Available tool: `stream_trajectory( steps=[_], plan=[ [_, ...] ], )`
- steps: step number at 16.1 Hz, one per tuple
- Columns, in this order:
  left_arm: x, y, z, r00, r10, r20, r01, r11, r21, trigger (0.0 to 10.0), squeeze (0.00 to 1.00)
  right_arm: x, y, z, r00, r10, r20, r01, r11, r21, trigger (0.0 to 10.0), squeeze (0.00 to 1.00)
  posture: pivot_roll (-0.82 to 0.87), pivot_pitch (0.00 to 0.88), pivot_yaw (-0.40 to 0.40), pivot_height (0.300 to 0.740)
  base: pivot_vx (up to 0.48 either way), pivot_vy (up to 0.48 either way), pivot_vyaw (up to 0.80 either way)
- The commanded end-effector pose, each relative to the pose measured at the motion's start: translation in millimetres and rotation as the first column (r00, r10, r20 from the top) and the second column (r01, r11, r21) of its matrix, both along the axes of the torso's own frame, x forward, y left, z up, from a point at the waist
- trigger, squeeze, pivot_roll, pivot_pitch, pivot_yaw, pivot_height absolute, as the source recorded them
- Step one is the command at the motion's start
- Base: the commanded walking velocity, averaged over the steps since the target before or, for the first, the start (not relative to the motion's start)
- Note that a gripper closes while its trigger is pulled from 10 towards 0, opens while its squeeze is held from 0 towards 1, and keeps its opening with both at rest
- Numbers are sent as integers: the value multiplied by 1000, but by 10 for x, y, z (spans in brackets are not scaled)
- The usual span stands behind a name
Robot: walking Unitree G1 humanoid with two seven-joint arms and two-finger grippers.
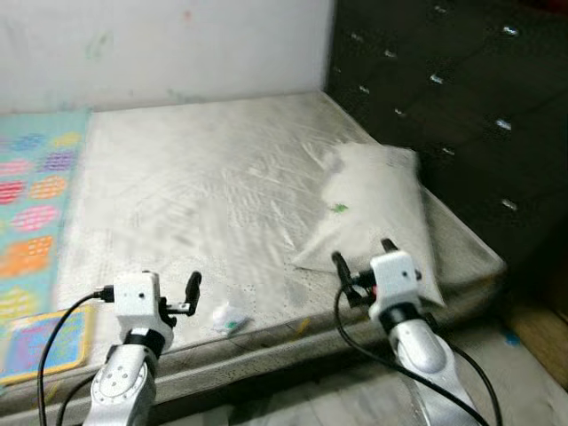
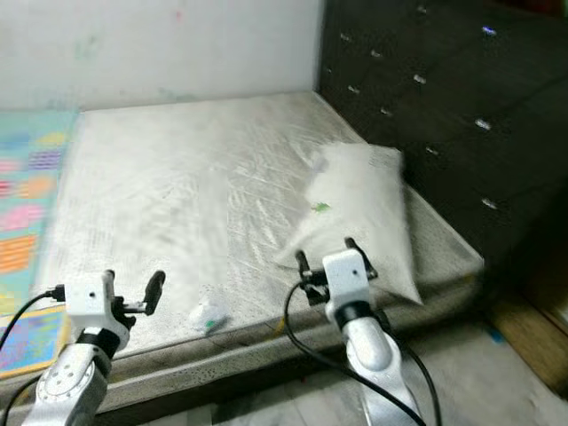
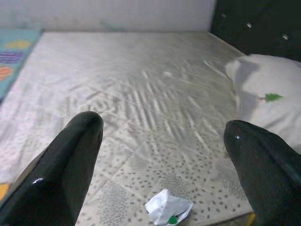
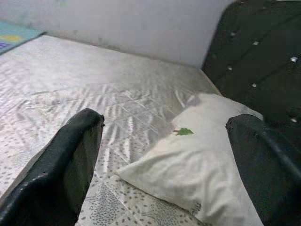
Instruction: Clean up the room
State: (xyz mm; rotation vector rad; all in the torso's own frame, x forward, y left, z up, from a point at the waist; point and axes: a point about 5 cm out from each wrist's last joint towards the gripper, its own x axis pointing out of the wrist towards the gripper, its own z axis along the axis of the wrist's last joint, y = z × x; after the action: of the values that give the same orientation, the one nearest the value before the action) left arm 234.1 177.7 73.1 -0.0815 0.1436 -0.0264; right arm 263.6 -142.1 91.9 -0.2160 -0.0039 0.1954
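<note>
- While I face the mattress [image 1: 222,177], both arms sit raised at its near edge for reach.
- Left gripper [image 3: 162,141] spread wide, empty, aimed at crumpled wrapper [image 3: 168,208] near that edge.
- Right gripper [image 4: 164,141] spread wide, empty, facing pillow [image 4: 202,165] on mattress.

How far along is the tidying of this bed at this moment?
Early. Done: nothing evident. In hand: both the left gripper and right gripper are open and empty at the mattress edge. Left: the crumpled wrapper near the front edge, and the pillow lying askew by the dark headboard.
</note>
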Motion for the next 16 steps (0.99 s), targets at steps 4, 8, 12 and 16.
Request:
stream_trajectory(
  steps=[4,8,12,16],
  plan=[
    [4,-19,16,1000,1,11,-1,1000,7,10000,0,1,-46,-6,1000,-12,-9,12,1000,11,10000,0,-138,0,-43,740,0,0,700],
    [5,-7,39,1000,28,13,-28,1000,12,10000,0,3,-43,-12,1000,-10,-8,10,1000,18,10000,0,-132,0,-44,740,0,0,367],
    [8,-22,40,1000,-10,27,10,1000,13,10000,0,9,-38,-14,1000,-12,-6,12,1000,24,10000,0,-132,0,-38,740,0,0,0],
    [4,-48,47,999,-34,35,34,999,2,10000,0,7,-30,-5,1000,-6,4,5,1000,13,10000,0,-134,0,-38,740,0,0,352]
  ],
)
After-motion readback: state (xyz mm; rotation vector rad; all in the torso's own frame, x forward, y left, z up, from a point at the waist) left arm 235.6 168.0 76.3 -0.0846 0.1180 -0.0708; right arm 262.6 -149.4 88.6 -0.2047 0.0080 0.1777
